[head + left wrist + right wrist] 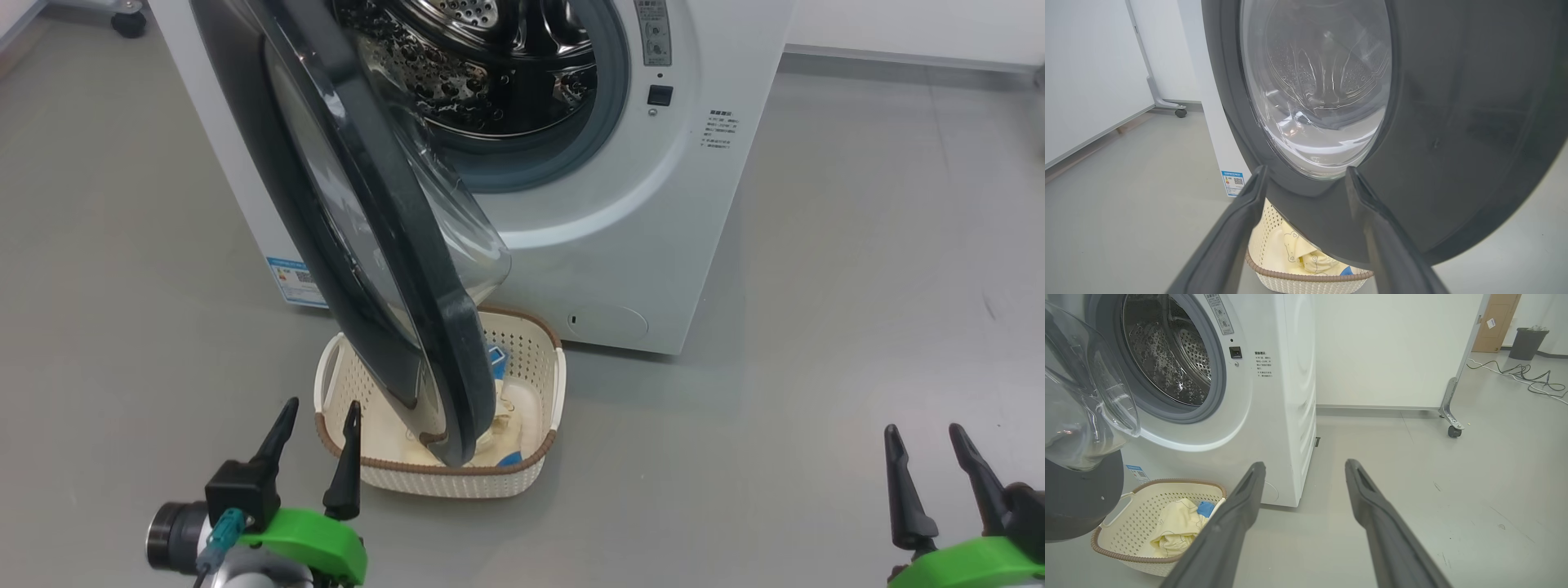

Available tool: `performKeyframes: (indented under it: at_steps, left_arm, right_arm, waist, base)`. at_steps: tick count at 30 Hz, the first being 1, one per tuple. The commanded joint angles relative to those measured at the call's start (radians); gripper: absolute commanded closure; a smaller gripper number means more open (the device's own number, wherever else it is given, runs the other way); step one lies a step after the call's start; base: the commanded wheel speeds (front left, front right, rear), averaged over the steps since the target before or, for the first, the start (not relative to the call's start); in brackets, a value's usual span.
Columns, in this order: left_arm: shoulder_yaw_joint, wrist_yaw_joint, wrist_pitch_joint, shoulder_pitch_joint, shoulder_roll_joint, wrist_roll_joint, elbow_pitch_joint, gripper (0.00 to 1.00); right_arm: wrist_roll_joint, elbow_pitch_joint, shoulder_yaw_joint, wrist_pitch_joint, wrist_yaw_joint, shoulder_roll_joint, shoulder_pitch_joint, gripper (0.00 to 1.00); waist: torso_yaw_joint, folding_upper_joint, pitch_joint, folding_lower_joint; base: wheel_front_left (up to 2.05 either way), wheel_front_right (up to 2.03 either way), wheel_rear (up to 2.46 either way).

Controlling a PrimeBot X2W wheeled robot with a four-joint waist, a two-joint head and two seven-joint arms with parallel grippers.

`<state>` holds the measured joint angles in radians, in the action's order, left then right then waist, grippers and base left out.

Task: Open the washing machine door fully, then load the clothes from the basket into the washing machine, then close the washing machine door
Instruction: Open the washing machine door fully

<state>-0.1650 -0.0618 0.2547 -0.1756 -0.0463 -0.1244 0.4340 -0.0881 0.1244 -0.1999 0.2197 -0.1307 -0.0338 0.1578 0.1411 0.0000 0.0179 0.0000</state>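
Head view: the washer (637, 229) stands on a bare grey floor (122, 245). Its door (384, 245) is swung halfway out over the basket (543, 351), which sits just in front of the washer and holds the clothes (495, 359). The left gripper (321, 404) and right gripper (924, 429) hang before the washer, both spread and empty.

Left wrist view: the door's glass is close ahead of the fingers. A white wheeled panel (1094, 73) stands left of the washer.

Right wrist view: the steel drum (1167, 355) is exposed. Right of the washer stand another panel (1392, 351), floor cables (1527, 375) and a bin (1529, 343).
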Motion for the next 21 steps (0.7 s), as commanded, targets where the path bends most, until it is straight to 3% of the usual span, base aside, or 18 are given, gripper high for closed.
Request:
performKeyframes:
  at_steps: [1,8,10,11,12,13,21]
  left_arm:
    - [0.039,-0.002,0.007,-0.019,-0.008,0.007,-0.026,0.00]
    - [0.038,-0.009,0.007,-0.027,-0.008,0.008,-0.004,0.02]
    - [0.038,-0.011,0.007,-0.036,-0.008,0.006,0.004,0.51]
    - [0.038,-0.012,0.007,-0.041,-0.008,0.002,0.010,0.61]
    - [0.038,-0.013,0.007,-0.047,-0.007,-0.001,0.015,0.88]
    - [0.040,-0.013,0.007,-0.055,-0.007,-0.005,0.011,1.00]
    - [0.068,0.017,0.007,-0.144,-0.027,-0.006,-0.069,1.00]
  right_arm:
    - [-0.005,-0.035,0.019,0.001,0.000,-0.016,-0.023,0.00]
    - [-0.008,-0.024,0.021,-0.001,0.000,-0.016,-0.025,0.00]
    - [-0.008,-0.022,0.022,-0.001,0.000,-0.016,-0.026,0.00]
    - [-0.007,-0.020,0.022,0.000,0.000,-0.016,-0.026,0.00]
    - [-0.008,-0.019,0.021,0.000,0.000,-0.016,-0.026,0.00]
    - [-0.008,-0.018,0.021,0.000,0.000,-0.016,-0.026,0.00]
    - [-0.010,-0.014,0.017,0.002,0.000,-0.016,-0.027,0.00]
  waist:
    - [0.000,0.0000,0.000,0.0000]
    - [-0.001,0.0000,0.001,0.0000]
    - [-0.002,0.0000,0.001,0.0000]
    - [-0.002,0.0000,0.001,0.0000]
    - [-0.002,0.0000,0.001,0.0000]
    - [-0.003,0.0000,0.001,0.0000]
    - [0.001,0.0000,0.003,0.0000]
  base:
    - [0.00,0.00,0.00]
    - [0.00,0.00,0.00]
    - [0.00,0.00,0.00]
    - [0.00,0.00,0.00]
    - [0.00,0.00,0.00]
    - [0.00,0.00,0.00]
    - [0.00,0.00,0.00]
